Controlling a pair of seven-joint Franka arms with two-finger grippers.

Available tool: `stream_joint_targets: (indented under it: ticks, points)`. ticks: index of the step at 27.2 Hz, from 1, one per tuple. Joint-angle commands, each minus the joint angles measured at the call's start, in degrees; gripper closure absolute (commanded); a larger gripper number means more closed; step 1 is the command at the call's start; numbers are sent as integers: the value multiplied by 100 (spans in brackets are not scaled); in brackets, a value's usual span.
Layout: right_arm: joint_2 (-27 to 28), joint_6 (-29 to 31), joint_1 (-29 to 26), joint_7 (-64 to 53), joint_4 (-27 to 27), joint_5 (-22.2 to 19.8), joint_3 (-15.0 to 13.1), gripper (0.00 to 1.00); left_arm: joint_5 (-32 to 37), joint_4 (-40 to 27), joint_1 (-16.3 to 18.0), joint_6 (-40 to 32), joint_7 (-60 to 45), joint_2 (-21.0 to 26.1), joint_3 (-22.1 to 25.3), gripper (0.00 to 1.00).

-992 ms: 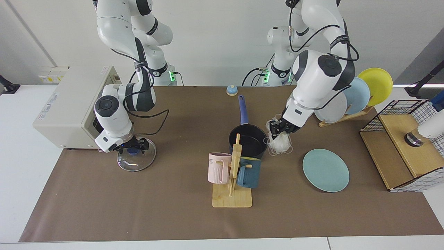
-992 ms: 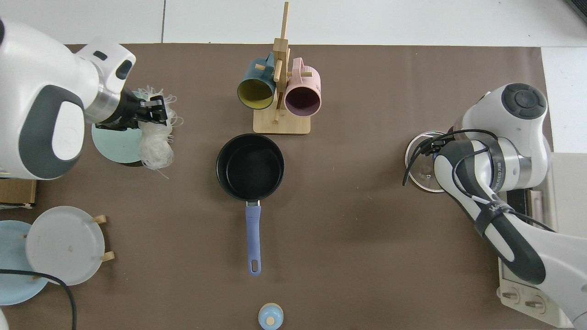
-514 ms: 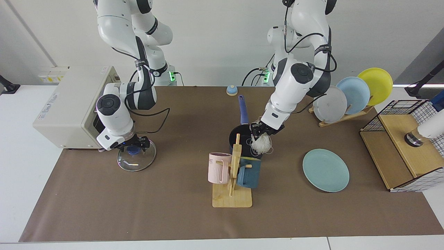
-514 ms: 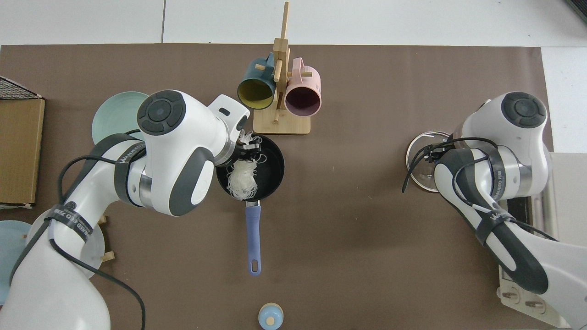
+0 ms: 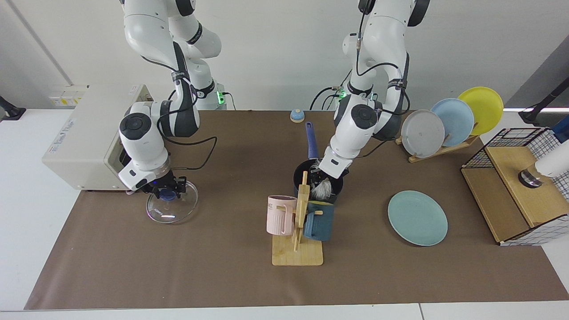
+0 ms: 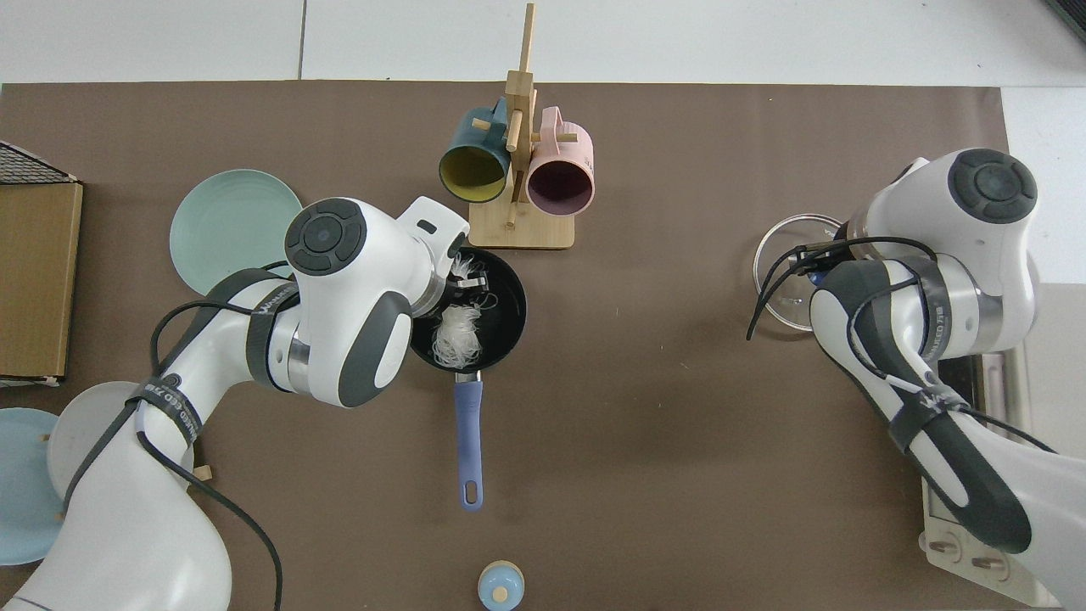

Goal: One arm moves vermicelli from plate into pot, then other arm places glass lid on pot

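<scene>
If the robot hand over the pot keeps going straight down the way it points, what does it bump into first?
Probably the vermicelli right beneath the left gripper, then the black bottom of the pot. Exact depth is hard to judge.

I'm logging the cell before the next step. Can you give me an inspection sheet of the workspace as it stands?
Surface: brown mat on a white table.
Job's things: vermicelli inside the pot; plate bare; lid tilted, one edge lifted off the mat.
Clutter: mug rack with pink and teal mugs, in front of the pot; plate rack; small blue knob.
Grippers: left gripper down in the pot, at the vermicelli; right gripper shut on the lid's knob.
Cables: black cable looped off the right arm.
Surroundings: beige box; wire basket.
</scene>
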Motion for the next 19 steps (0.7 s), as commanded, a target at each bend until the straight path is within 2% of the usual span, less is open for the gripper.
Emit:
stream_joint_targets:
  ticks: [1, 3, 10, 14, 19]
  points:
    - [-383, -311, 218, 166, 270, -33, 46, 100, -35, -19, -51, -59, -90, -172, 104, 0]
    - [-428, -512, 350, 166, 515, -24, 46, 100, 17, 121, 10, -314, -117, -225, 157, 0]
    - [-323, -2576, 561, 175, 2053, 37, 46, 100, 386, 1334, 143, -1975, -11, -418, 710, 0]
    - [-314, -3052, 684, 341, 2467, 108, 46, 100, 563, 1388, 151, -2204, 103, -664, 886, 0]
    - [-287, -3229, 1044, 938, 2740, 178, 46, 100, 563, 1362, 151, -2581, 471, -1085, 1140, 1]
